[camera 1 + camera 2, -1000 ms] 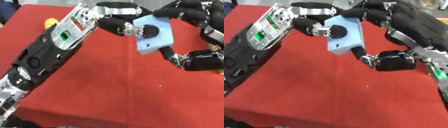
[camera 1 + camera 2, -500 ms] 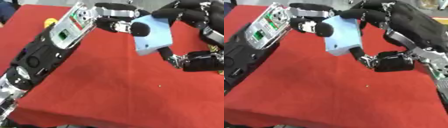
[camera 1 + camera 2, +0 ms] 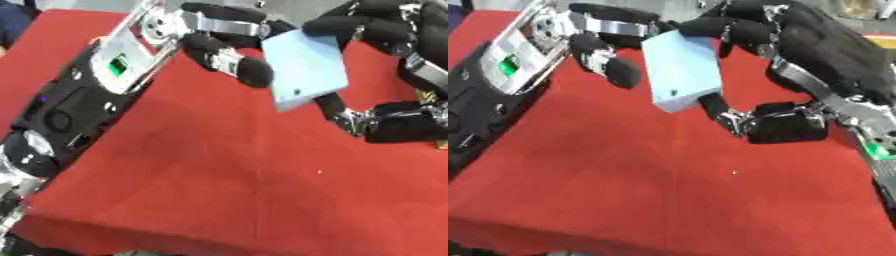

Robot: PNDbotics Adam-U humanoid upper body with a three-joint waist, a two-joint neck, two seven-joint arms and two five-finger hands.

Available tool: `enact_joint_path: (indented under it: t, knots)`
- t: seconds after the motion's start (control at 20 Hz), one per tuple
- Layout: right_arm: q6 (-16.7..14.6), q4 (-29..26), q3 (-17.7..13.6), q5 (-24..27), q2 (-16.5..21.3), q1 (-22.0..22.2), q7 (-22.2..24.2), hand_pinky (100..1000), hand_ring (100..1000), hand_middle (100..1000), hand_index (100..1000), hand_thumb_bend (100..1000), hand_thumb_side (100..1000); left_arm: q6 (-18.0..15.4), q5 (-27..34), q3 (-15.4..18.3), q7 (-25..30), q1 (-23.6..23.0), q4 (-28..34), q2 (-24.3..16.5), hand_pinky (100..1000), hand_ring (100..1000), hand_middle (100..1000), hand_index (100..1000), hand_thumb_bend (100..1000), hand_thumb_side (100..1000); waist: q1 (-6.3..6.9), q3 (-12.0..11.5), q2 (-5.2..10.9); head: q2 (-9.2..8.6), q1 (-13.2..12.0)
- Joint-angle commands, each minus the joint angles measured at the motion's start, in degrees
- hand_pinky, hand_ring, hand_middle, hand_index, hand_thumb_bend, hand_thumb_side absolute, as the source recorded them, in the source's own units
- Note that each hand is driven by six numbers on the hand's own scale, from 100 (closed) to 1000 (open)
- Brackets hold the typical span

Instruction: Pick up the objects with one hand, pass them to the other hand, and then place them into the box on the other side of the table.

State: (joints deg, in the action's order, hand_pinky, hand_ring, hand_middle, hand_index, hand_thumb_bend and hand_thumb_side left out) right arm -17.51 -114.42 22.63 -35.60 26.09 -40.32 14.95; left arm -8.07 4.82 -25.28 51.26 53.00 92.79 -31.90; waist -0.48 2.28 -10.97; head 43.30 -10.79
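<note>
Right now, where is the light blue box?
The light blue box is upper centre in both views, held above the red table between the left hand and right hand.

Demo or lab setting, red-clothed table (image 3: 219,190)

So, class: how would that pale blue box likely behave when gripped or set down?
The pale blue box keeps flat faces between the right hand and left hand, so probably stiff. Its flat sides suggest it won't roll. Held aloft by fingertips, it seems light.
</note>
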Motion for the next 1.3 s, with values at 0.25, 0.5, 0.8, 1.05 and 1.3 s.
enact_joint_path:
  t: [0.25, 0.5, 0.8, 1.05, 1.3]
  knots:
    - [1.2, -0.17, -3.5, -1.09, 3.38, -0.84, -2.5, 809, 568, 205, 851, 100, 200, -1.78, -1.03, 6.06, -3.82, -3.46, -1.03, -8.16, 834, 871, 865, 977, 658, 906, 0.9, -0.15, 1.16, 0.43, 0.61]
    - [3.82, -0.15, -7.0, -0.73, 7.11, -0.1, -5.75, 804, 553, 195, 847, 100, 199, -1.0, -1.15, 12.46, -9.12, -9.56, -3.42, -10.05, 810, 854, 841, 960, 551, 889, 0.72, -0.43, 1.02, 0.21, 1.14]
    - [10.68, 2.28, -13.87, 6.29, 14.52, 3.24, -10.41, 794, 523, 184, 839, 100, 246, 2.08, 2.48, 20.73, -14.54, -18.42, -2.07, -8.25, 780, 824, 801, 931, 452, 887, 0.18, -1.1, 0.65, -0.18, 4.12]
    - [15.01, 10.28, -19.73, 9.68, 19.31, 5.2, -15.55, 785, 507, 179, 835, 100, 292, 4.54, 5.49, 25.42, -17.92, -25.24, 1.99, -5.13, 754, 799, 769, 908, 367, 881, -0.46, -1.8, 0.43, 0.03, 10.02]
    - [17.37, 22.61, -23.2, 10.15, 22.99, 5.52, -19.83, 779, 495, 173, 830, 100, 293, 6.39, 8.65, 28.74, -21.44, -30.27, 6.49, -1.63, 739, 782, 750, 897, 336, 862, -1.01, -2.42, 0.18, 0.73, 14.02]
